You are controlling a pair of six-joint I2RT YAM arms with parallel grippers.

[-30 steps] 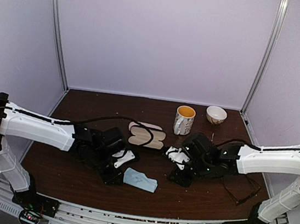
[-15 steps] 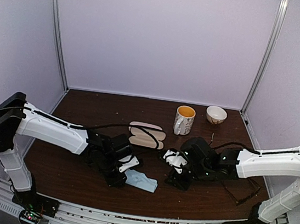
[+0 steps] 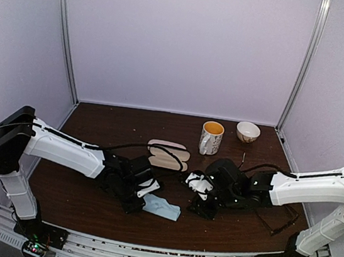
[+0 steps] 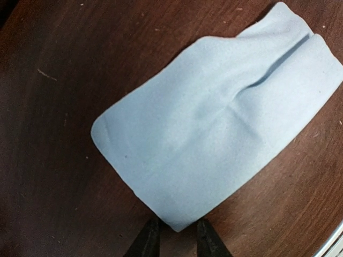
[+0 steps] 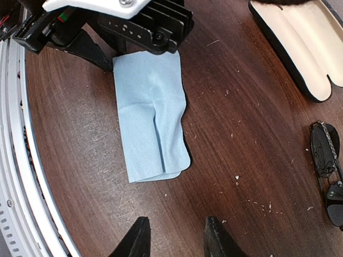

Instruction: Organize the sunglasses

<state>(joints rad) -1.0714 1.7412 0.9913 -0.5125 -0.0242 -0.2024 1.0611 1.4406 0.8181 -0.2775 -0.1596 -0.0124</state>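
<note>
Little looks done yet. One dark-lensed pair of sunglasses [image 5: 326, 160] lies loose on the desk [image 5: 241, 134], close beside the open case [image 5: 300, 48], which looks empty. The left pincer [image 4: 177, 242] sits low at a corner of the blue cloth [image 4: 214, 123], its jaws narrowly apart and straddling that corner, not yet pinching it. The right pincer [image 5: 176, 238] hovers with its jaws apart and nothing between them. Casing the glasses and tidying the cloth appear to be left.
</note>
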